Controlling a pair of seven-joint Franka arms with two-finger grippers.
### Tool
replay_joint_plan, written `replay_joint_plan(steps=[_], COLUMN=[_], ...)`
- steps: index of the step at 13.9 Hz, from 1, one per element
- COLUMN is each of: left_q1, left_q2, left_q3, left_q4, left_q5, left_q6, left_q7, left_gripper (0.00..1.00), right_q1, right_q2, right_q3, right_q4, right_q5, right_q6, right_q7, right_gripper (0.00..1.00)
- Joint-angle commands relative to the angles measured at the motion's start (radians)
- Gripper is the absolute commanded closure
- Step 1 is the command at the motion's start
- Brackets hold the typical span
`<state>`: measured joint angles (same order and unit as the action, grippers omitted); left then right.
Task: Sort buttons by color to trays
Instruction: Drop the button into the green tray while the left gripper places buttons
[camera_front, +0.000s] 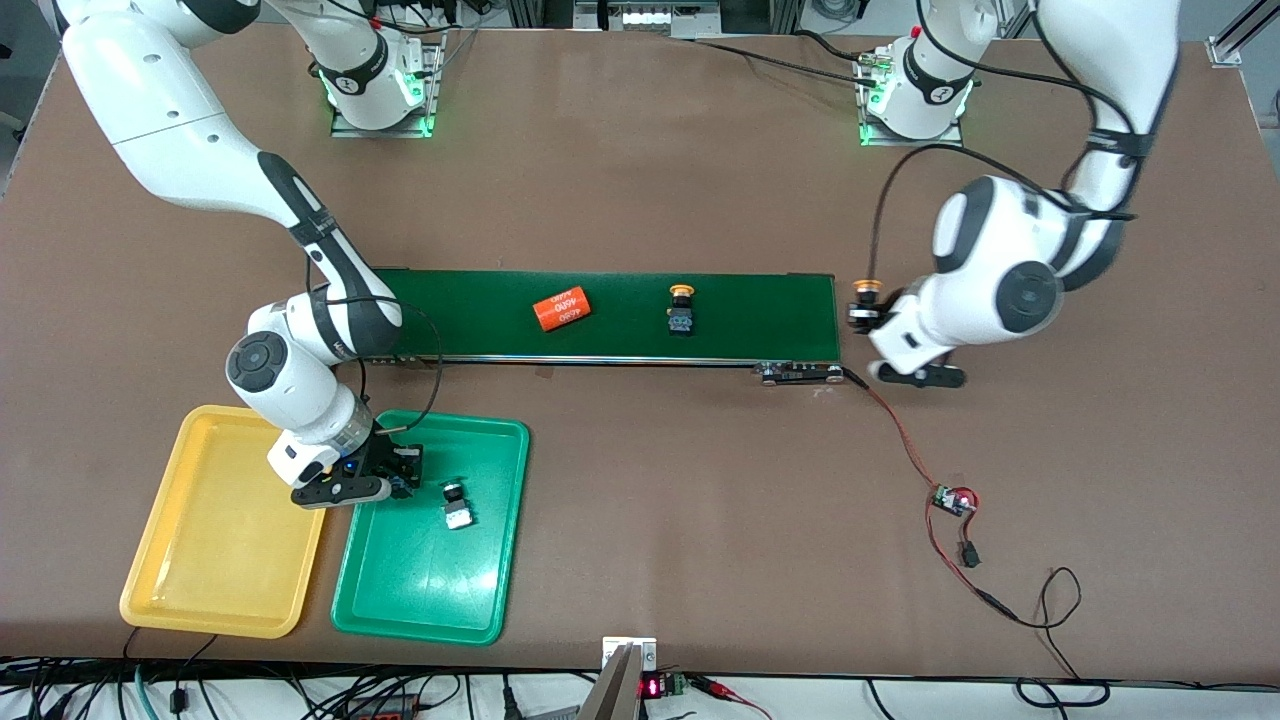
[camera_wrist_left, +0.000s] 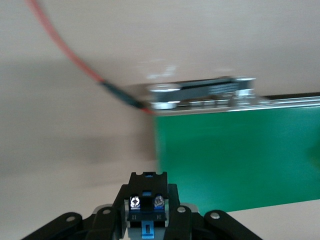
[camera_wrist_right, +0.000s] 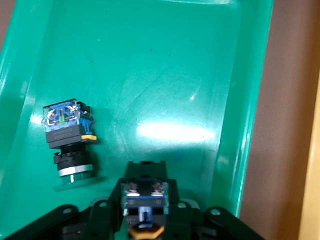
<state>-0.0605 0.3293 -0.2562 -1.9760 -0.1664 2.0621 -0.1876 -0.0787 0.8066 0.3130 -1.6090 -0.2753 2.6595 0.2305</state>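
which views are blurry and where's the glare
Left wrist view: motion-smeared, the conveyor belt and red wire soft-edged, while the held button stays sharp. Right wrist view: crisp, with white glare on the green tray floor. Front view: evenly lit, faint shadows.

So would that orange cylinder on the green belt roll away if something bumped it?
Probably. The orange cylinder lies on its side on the conveyor belt, so a sideways nudge would likely roll it. It looks rigid, and its smooth round surface may slip in a pinch.

Held: left pincer (camera_wrist_left: 145, 220) clamps a button (camera_wrist_left: 146, 205).
Below: green conveyor belt (camera_wrist_left: 235, 155) end, red wire (camera_wrist_left: 60, 45), worktop (camera_wrist_left: 65, 130).
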Motion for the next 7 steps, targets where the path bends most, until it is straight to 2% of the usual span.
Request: replay_joint_plan(steps=[1,2,3,4,5,6,7], left_q1=[-0.041,-0.061,-0.071,-0.082,-0.085,-0.085,-0.085], left_q2=[0.051,0.072,0.089,0.099,0.102,0.102,0.099], left_q3=[-0.064,-0.07,-0.071,-0.071,-0.071,-0.071,-0.071], left_q4=[0.008,0.005,0.003,0.003,0.002,0.002,0.002], left_q5=[-0.019,-0.019,-0.015,-0.013,-0.012,-0.012,-0.01], left_q6=[0.12,0.162,0.185,0.193,0.193,0.191,0.187], left_q7=[-0.058,-0.065,-0.066,-0.066,-0.067,-0.066,-0.059], left_gripper=[0.84,0.84,0.83,0.82,0.77,0.42,0.0], right_q1=[0.005,0.005,0.004,0.002,0.0,0.002,0.004], right_q2=[0.005,0.0,-0.01,-0.055,-0.104,-0.145,-0.193], right_q3=[-0.002,-0.002,-0.002,-0.002,-0.002,-0.002,0.0], right_q4=[0.021,0.02,0.015,-0.003,-0.032,-0.043,-0.057], right_q5=[-0.012,-0.009,-0.007,-0.005,-0.005,-0.004,-0.001], right_q6=[0.004,0.004,0.004,-0.019,-0.068,-0.128,-0.203], right_q7=[-0.002,-0.003,-0.01,-0.01,-0.005,-0.002,0.007], right_gripper=[0.14,0.05,0.0,0.0,0.0,0.0,0.0])
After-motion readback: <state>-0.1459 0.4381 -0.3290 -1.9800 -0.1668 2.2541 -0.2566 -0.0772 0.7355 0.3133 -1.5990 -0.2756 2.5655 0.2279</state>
